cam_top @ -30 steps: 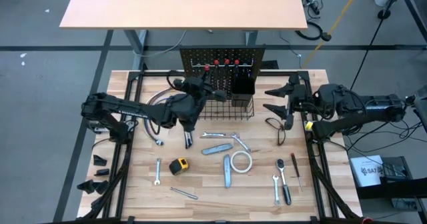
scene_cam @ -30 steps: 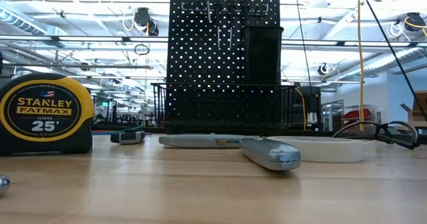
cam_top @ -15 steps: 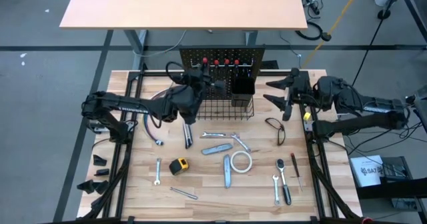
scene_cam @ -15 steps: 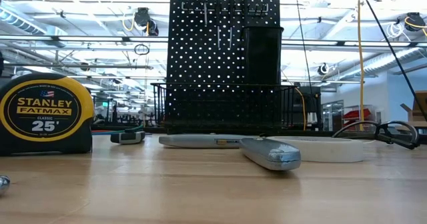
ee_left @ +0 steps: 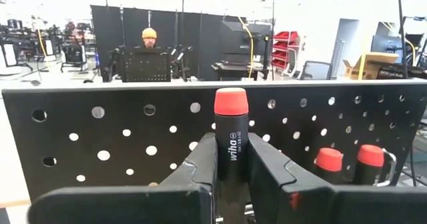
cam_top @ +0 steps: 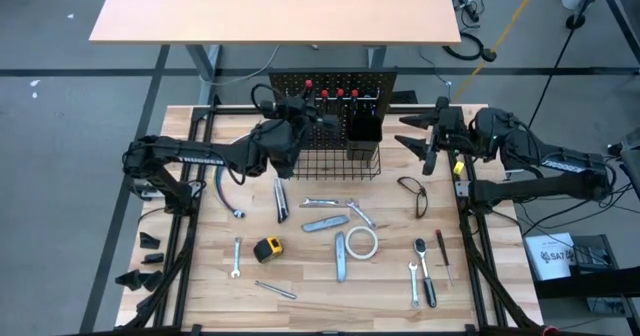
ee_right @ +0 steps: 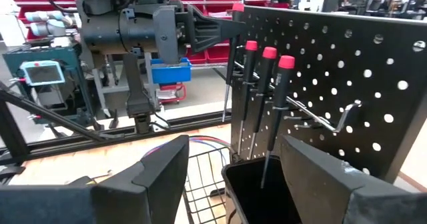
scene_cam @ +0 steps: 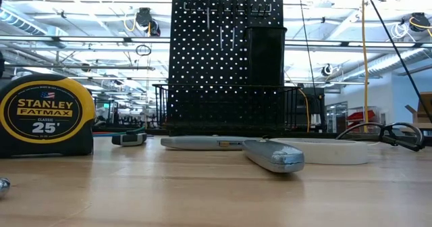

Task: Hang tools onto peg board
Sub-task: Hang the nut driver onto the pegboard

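The black peg board [cam_top: 335, 86] stands at the table's far edge, with a wire basket [cam_top: 340, 161] and a black cup holder [cam_top: 362, 128] at its base. Three red-capped screwdrivers [ee_right: 269, 52] hang from a rack on it. My left gripper [ee_left: 231, 159] is in front of the board's left part [cam_top: 298, 116], shut on a fourth black-handled, red-capped screwdriver [ee_left: 231, 127]. My right gripper [cam_top: 424, 141] is open beside the board's right edge, touching nothing. More tools lie on the table: tape measure [cam_top: 268, 248], tape roll [cam_top: 362, 241], utility knives [cam_top: 325, 223], wrenches [cam_top: 237, 256]. My left gripper pinches the screwdriver's black handle [ee_left: 231, 147] between its two fingers, just below the red cap [ee_left: 231, 101]. The fingers come level from the table's near-left side toward the board. The screwdriver stands upright and lifted; its shaft is hidden by the fingers.
A pair [cam_top: 415, 194] of glasses lies on the right. A ratchet [cam_top: 422, 256] and a thin screwdriver [cam_top: 440, 251] are at the near right. In the low view the tape measure [scene_cam: 46, 115] and a knife [scene_cam: 273, 156] are close. A person sits far behind the board.
My left gripper has carried the screwdriver toward the far edge and up, so its red cap now stands close to the peg board's top left. My right gripper has moved toward the far edge, alongside the board's right side, staying open.
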